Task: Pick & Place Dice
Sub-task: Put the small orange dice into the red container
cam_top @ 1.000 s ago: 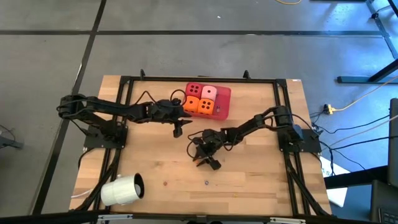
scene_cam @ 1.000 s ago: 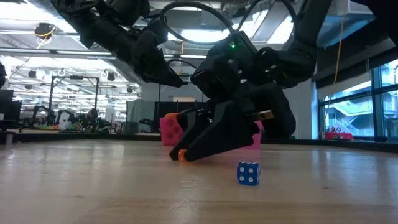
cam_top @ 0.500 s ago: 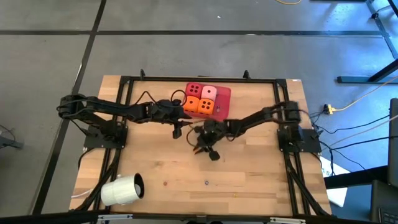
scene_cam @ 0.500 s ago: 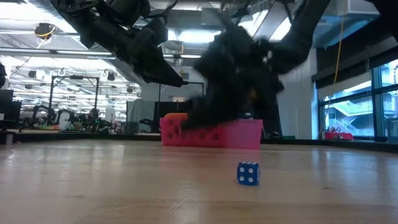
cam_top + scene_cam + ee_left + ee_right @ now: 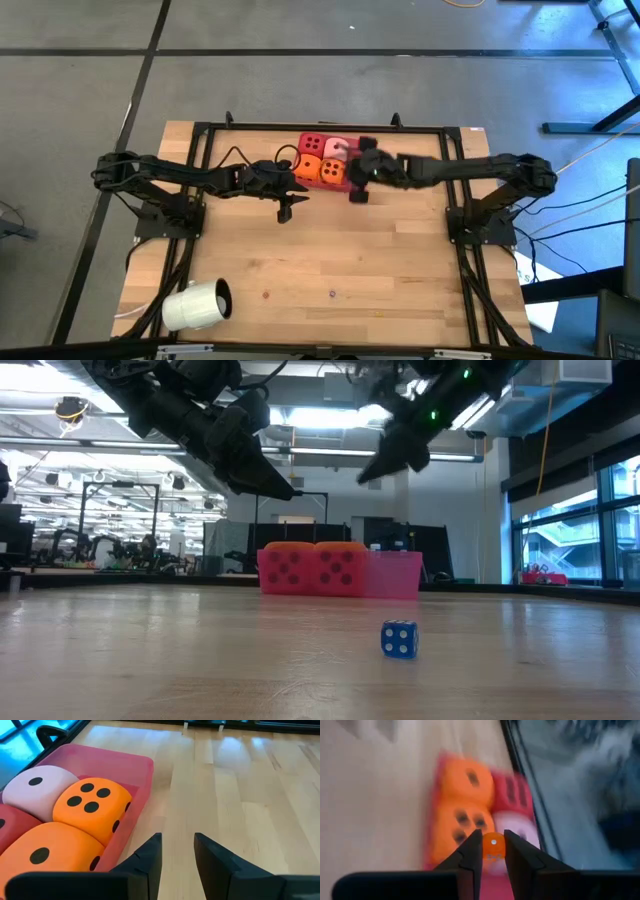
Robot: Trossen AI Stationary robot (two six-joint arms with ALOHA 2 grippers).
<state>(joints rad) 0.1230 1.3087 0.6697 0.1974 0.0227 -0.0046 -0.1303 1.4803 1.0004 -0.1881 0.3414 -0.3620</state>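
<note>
Two dark jointed arms, looping black cables, green indicator light, black tapered claw fingers (image 5: 150, 857)

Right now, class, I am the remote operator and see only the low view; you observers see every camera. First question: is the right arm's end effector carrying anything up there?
Observer: Yes. The right wrist view shows the right end effector shut on a small orange cube with a pale dot.
Operator: What lies beneath it?
Observer: The high view puts it above the right side of the red tray, which holds four large dice.
Operator: And the left end effector?
Observer: Its wrist view shows the left end effector open and empty, over bare wood beside the tray.
</note>
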